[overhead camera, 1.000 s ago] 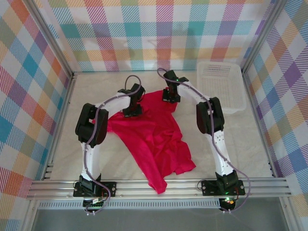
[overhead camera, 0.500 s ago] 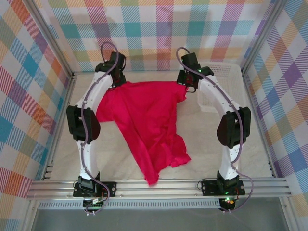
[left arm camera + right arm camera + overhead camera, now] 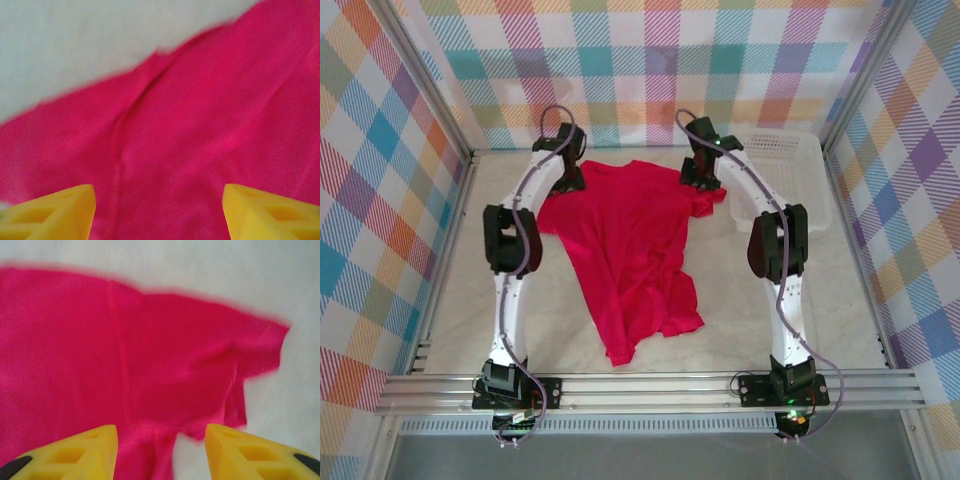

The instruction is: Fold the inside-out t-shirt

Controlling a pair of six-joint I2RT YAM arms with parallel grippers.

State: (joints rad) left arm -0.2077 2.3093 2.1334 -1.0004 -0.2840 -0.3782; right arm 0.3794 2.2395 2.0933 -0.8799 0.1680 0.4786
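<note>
The inside-out t-shirt [image 3: 625, 240] is crimson red and lies spread on the table, widest at the far end and narrowing to a rumpled point near the front edge. My left gripper [image 3: 568, 172] hovers over its far left corner, and my right gripper [image 3: 701, 172] over its far right corner by a sleeve. In the left wrist view the yellow fingers stand wide apart around my left gripper [image 3: 159, 212], with flat red t-shirt [image 3: 200, 125] below them. In the right wrist view my right gripper [image 3: 161, 452] is open above the t-shirt's sleeve edge [image 3: 235, 355], holding nothing.
A white lattice basket [image 3: 782, 165] stands at the back right, close to the right arm's forearm. Plaid walls close in the back and both sides. An aluminium rail [image 3: 650, 388] runs along the front edge, with bare table to the left and right of the shirt.
Both arms carried the shirt's top edge toward the back wall and stretched it out. Both grippers then opened and let go, and the shirt has settled onto the table.
</note>
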